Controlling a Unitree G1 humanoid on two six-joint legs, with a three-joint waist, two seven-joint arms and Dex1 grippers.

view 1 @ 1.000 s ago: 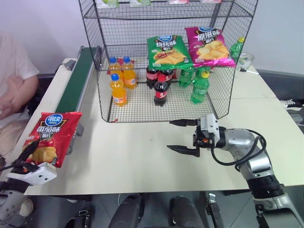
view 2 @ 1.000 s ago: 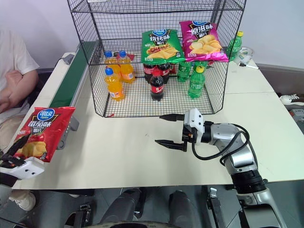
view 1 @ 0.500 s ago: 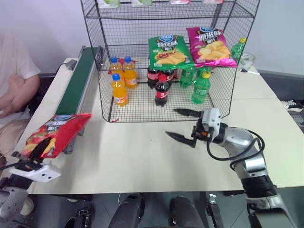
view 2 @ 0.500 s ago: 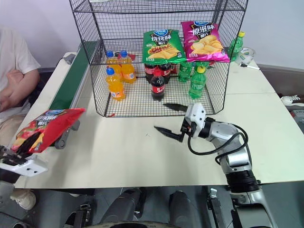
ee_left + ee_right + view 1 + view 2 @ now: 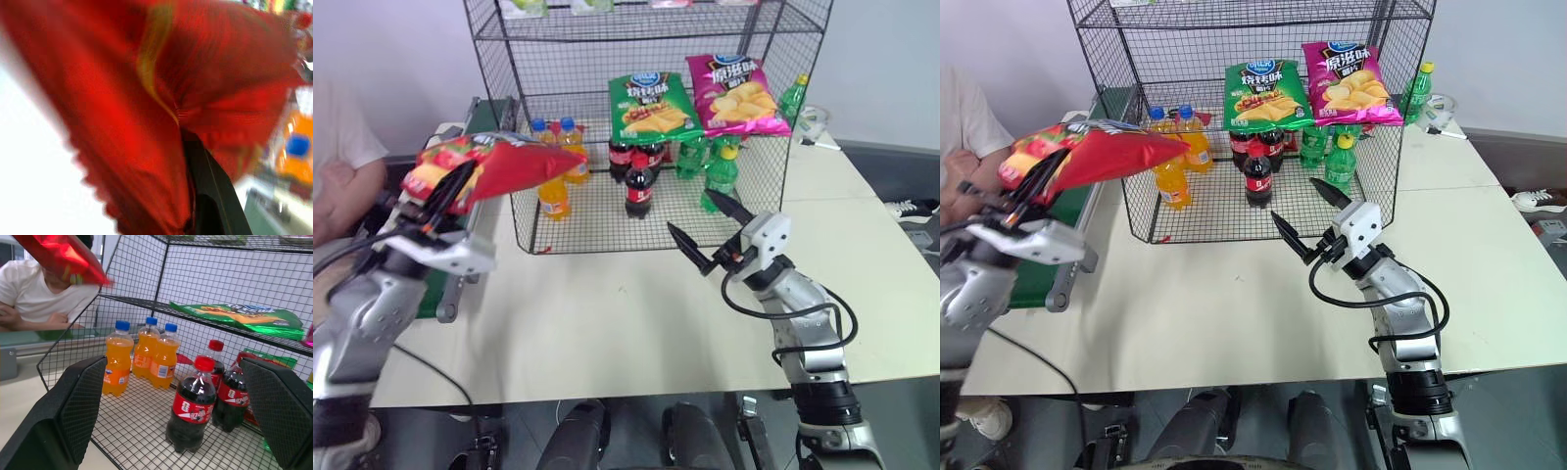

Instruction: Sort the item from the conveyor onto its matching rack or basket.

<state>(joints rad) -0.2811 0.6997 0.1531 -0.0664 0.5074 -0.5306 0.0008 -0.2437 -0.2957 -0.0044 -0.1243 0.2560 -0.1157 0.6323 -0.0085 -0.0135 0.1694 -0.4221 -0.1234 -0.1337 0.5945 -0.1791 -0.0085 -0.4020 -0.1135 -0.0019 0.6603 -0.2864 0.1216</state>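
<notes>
The tall black wire-mesh shelving rack (image 5: 646,127) dominates the pale table (image 5: 607,323), its middle tier carrying a green crisp bag (image 5: 649,104) and a pink crisp bag (image 5: 738,94), with orange soda bottles (image 5: 554,186), dark cola bottles (image 5: 640,184) and green bottles (image 5: 724,176) on the tier below. The long dark green conveyor belt with grey rails (image 5: 470,137) runs along the rack's left side. A second ago the red crisp bag with yellow crisps pictured (image 5: 494,168) hung low off the table's near-left corner; it is now up and across, tilted nearly flat, its tip by the rack's front-left edge at about the height of the middle shelf. The left gripper (image 5: 445,196) is clamped on the bag's lower end. By the look of it, the carry is well under way and placing is next (the shelf with the other crisp bags seems the match). The right gripper (image 5: 710,230), jaws apart and empty, has swung to point up towards the rack front.

The right wrist view looks between its own spread fingers (image 5: 78,401) into the rack, showing bottle labels and a seated person in a white shirt (image 5: 39,298) beyond the belt. The left wrist view gives crumpled red foil against one black finger (image 5: 205,181), confirming the pinch.
</notes>
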